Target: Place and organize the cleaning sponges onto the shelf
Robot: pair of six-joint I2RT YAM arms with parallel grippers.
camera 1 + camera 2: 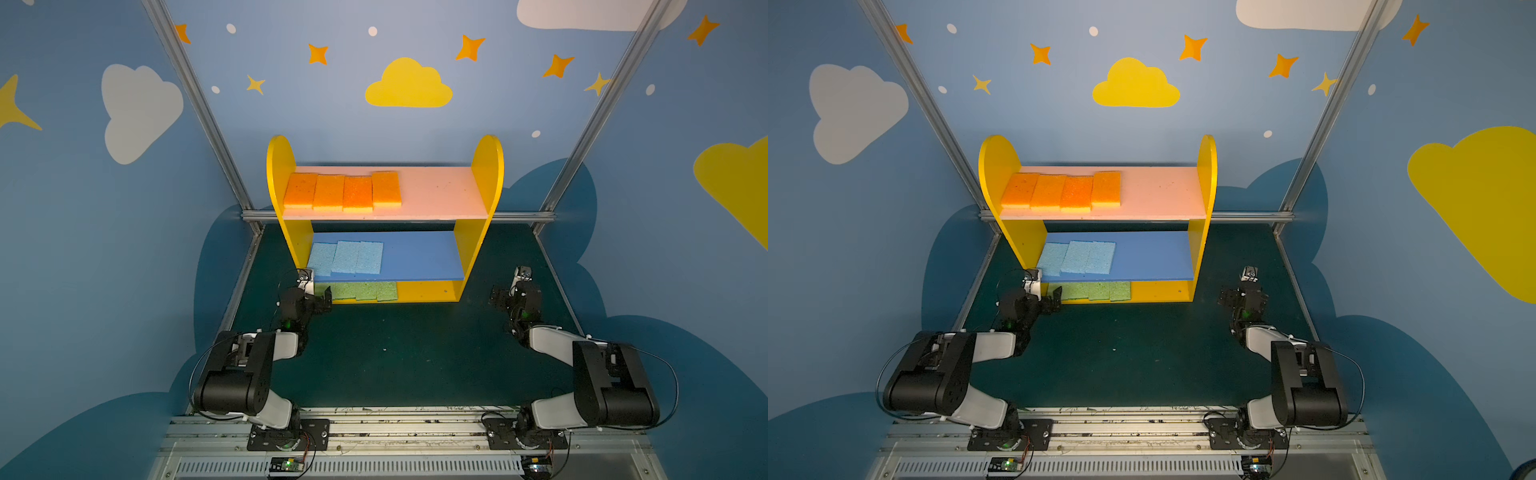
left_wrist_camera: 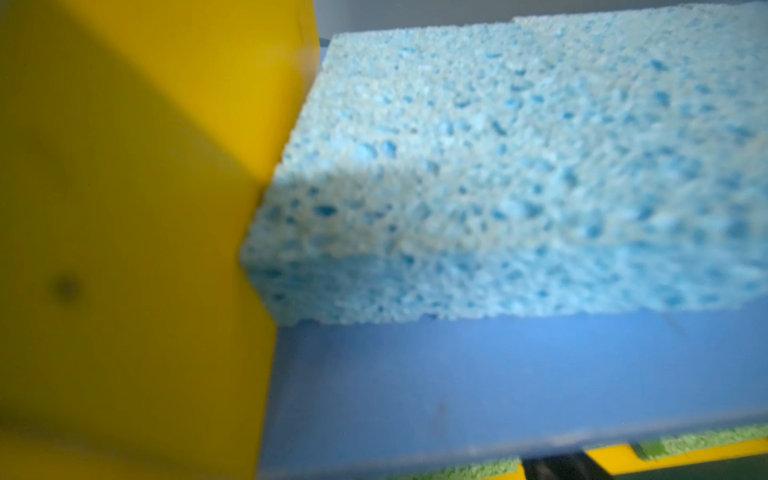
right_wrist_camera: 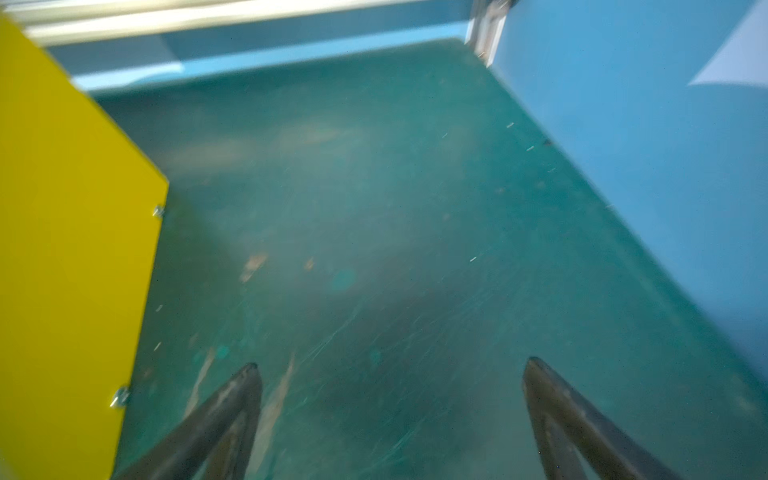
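Left end effector [image 1: 322, 300] seemingly at shelf [image 1: 429, 291] base

The shelf [image 1: 486, 174] stands at the back of the table [image 1: 415, 357]; on each board a row of sponges lies toward the left end — top row [image 1: 344, 192], middle row [image 1: 347, 257], bottom row [image 1: 365, 291]; the left gripper [image 1: 323, 298] sits at the shelf's front left corner, the right gripper [image 1: 498, 296] apart — to its right.
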